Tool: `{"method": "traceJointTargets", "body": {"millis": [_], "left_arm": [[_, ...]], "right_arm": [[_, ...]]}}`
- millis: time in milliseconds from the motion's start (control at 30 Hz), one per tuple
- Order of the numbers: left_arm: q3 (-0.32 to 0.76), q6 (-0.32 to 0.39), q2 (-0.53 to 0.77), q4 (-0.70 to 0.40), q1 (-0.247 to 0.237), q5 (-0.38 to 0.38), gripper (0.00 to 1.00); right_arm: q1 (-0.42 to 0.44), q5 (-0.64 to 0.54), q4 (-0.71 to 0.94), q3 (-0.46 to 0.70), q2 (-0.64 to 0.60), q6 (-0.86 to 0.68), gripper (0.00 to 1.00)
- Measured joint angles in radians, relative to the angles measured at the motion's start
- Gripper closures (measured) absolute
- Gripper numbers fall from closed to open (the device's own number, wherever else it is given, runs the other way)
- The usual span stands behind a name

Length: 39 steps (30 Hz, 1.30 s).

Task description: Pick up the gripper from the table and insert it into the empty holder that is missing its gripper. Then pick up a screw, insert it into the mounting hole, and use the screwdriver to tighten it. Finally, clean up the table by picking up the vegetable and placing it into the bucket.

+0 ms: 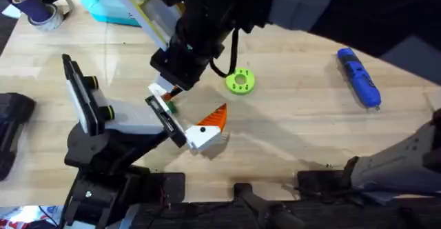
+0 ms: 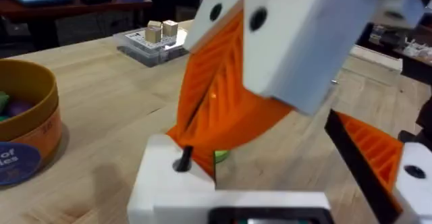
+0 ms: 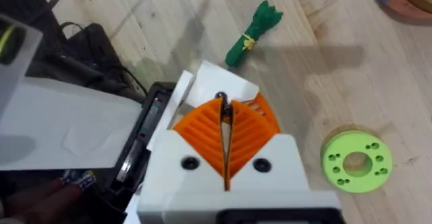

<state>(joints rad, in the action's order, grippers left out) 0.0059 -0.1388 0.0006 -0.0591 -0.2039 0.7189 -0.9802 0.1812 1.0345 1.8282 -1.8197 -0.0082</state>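
Right arm [image 1: 200,36] hangs over table centre, blocking approach to holder [image 1: 138,118] from above. Green disc [image 1: 240,81] sits just beside it. Bare wood between disc and screwdriver [image 1: 358,77], open passage there. Far left crowded: tape roll [image 1: 52,14], teal pouch [image 1: 110,8]. Bucket [image 2: 27,126] stands apart on open table.

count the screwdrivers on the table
1. The blue screwdriver lies on the right side of the table, apart from the green ring. The arms cover part of the table, so another could be hidden.
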Motion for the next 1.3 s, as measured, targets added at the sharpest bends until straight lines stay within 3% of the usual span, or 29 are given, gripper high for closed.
{"method": "traceJointTargets", "body": {"millis": [1133, 1200, 1300], "left_arm": [[0.0, -0.019, 0.001, -0.001, 0.001, -0.016, 0.01], [0.0, -0.019, 0.001, -0.001, 0.001, -0.015, 0.01], [0.0, -0.019, 0.001, 0.0, 0.001, -0.014, 0.01]], "right_arm": [[-0.001, 0.0, -0.037, 0.005, -0.03, 0.0, 0.995], [-0.001, 0.0, -0.035, 0.006, -0.03, 0.0, 0.96], [-0.001, -0.001, -0.036, 0.006, -0.03, -0.001, 0.818]]}}
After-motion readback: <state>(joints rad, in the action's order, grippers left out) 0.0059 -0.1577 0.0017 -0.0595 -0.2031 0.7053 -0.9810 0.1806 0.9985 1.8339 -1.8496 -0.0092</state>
